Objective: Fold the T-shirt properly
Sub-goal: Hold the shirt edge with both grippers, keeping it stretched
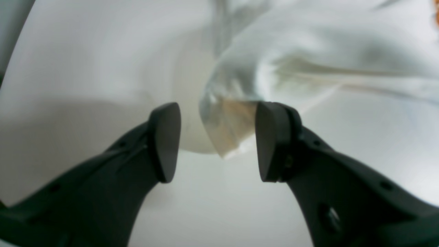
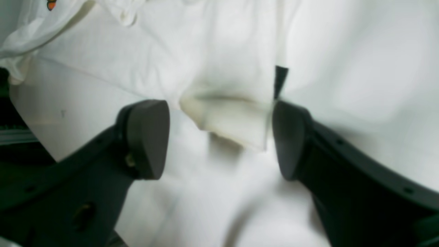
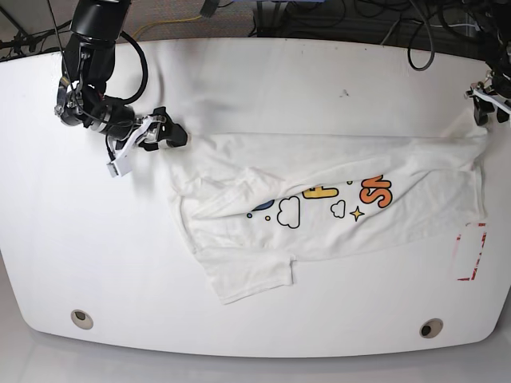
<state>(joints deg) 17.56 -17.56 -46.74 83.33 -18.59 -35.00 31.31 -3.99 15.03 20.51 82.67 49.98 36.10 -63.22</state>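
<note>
The white T-shirt (image 3: 319,215) lies spread across the table, its colourful cartoon print (image 3: 327,195) facing up and one sleeve (image 3: 247,279) pointing toward the front edge. At the shirt's left corner my right gripper (image 3: 180,136) is open. In the right wrist view a folded bit of the T-shirt (image 2: 229,116) with a small black tag (image 2: 280,80) sits between the spread fingers of this gripper (image 2: 219,137). My left gripper (image 3: 483,112) is at the shirt's far right corner. In the left wrist view a corner of cloth (image 1: 229,127) lies between its open fingers (image 1: 219,142), close to the right finger and not pinched.
The round-cornered white table (image 3: 96,263) has two round holes near the front edge (image 3: 80,317) (image 3: 431,327). A red-and-white marking (image 3: 471,251) lies by the right edge. Cables (image 3: 383,20) run behind the table's back edge.
</note>
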